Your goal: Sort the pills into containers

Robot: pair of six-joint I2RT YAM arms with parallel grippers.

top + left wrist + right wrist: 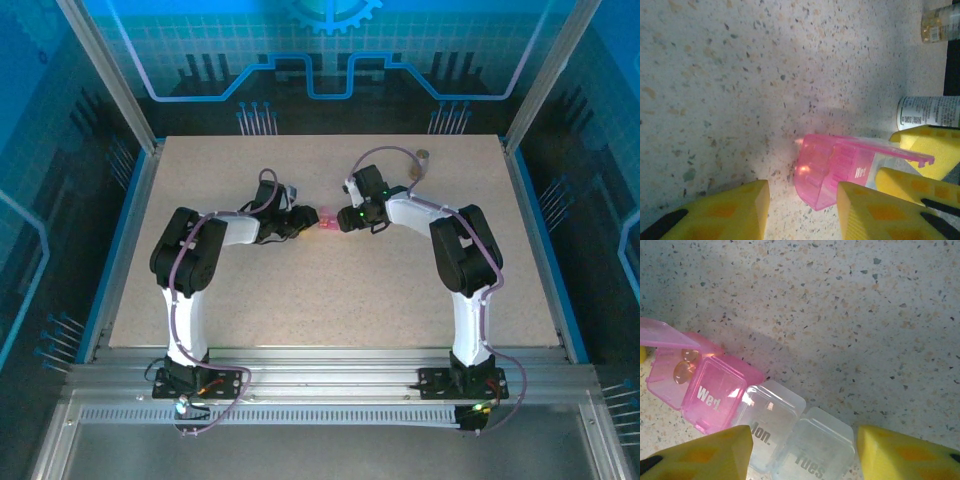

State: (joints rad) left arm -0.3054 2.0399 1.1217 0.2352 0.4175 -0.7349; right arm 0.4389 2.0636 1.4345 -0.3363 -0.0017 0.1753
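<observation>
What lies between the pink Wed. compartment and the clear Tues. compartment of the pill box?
The clear Mon. compartment lies there, in one row with the Wed. compartment and Tues. compartment; the right wrist view shows this.

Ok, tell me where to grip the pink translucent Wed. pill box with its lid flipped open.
Grip the pink pill box by its body, not its thin open lid, which may flex. One side adjoins the clear Mon. box, so come from above, keeping it level: orange pills lie loose inside.
</observation>
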